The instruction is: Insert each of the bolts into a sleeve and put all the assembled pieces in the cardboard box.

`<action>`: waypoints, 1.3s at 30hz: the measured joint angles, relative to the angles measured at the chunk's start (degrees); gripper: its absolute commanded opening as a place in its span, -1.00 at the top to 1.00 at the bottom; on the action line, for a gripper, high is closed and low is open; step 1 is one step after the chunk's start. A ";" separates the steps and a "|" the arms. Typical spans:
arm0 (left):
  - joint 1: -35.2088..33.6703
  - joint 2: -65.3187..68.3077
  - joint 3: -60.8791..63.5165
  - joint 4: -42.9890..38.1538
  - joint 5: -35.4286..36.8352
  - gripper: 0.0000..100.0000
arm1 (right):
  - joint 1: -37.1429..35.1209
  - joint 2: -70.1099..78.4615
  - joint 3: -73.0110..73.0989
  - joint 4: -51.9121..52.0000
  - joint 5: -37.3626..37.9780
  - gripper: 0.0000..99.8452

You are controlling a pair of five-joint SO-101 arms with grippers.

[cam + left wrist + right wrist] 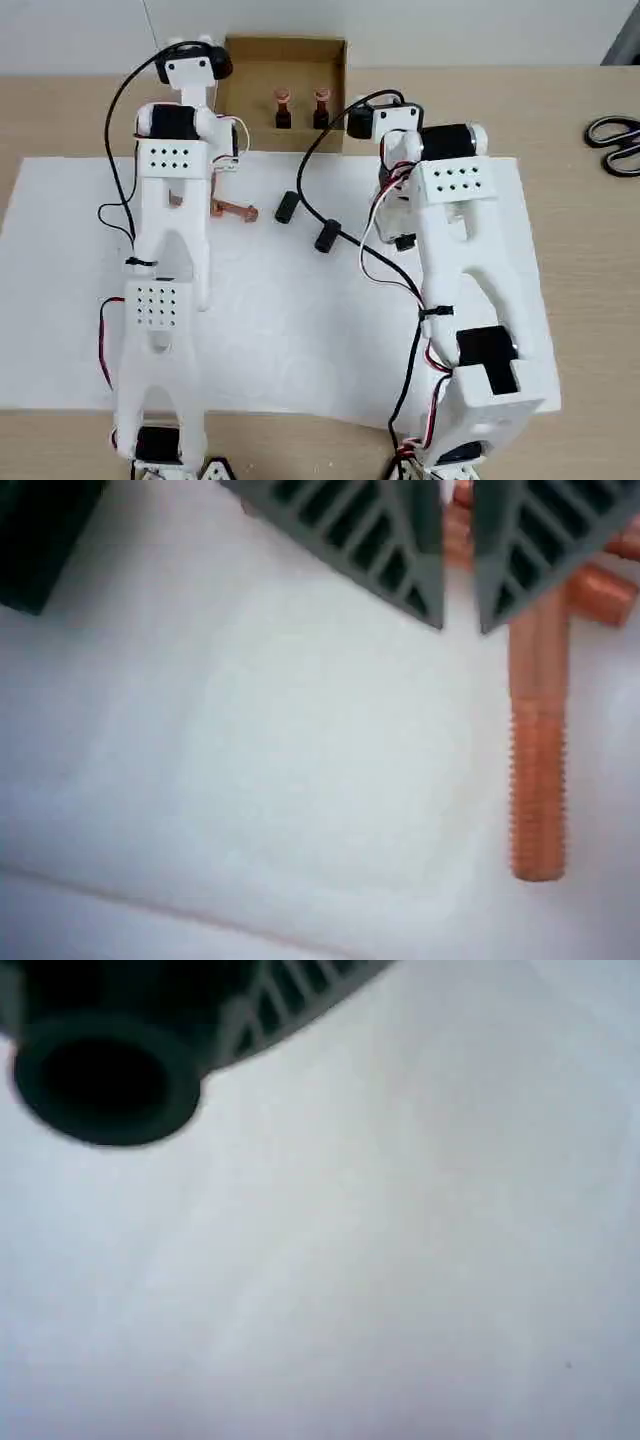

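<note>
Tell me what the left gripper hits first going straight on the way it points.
Probably the copper bolt lying on the white sheet just ahead of the left gripper; depth is unclear.

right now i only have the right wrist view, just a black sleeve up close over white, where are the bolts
observer: The copper bolts lie loose on the white sheet, right at the left gripper, on the side of the sheet nearest the box.
operator: any other sleeves free
observer: Yes, two black sleeves lie on the sheet between the two arms, the second one a little nearer the right arm.
operator: anything in the box so far
observer: Two assembled pieces sit side by side in the cardboard box, at the far edge of the sheet.
</note>
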 measured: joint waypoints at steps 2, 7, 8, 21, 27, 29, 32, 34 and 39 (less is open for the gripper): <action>0.00 0.00 0.00 0.00 0.18 0.98 | 0.00 0.00 0.00 0.00 0.00 0.99; -0.18 0.00 0.00 0.09 -0.09 0.93 | -0.09 0.00 0.00 0.00 0.00 0.99; -0.35 0.00 0.00 0.09 -0.26 0.89 | -0.09 0.00 0.00 0.00 0.00 0.99; -2.55 0.00 13.01 -7.30 1.85 0.73 | -0.09 0.00 0.00 0.00 0.00 0.99; -3.87 0.00 19.69 -12.31 1.85 0.89 | -0.09 0.00 0.00 0.00 0.00 0.99; -3.96 0.00 20.04 -13.01 1.85 0.92 | -0.09 0.00 0.00 0.00 0.00 0.99; -3.87 0.00 20.04 -13.01 1.85 0.99 | -0.09 0.00 0.00 0.00 0.00 0.99; -3.69 0.00 20.04 -13.01 1.58 0.99 | -0.09 0.00 0.00 0.00 0.00 0.99; -2.37 -0.09 19.96 -11.43 -1.58 0.99 | -0.09 0.00 0.00 0.00 0.00 0.99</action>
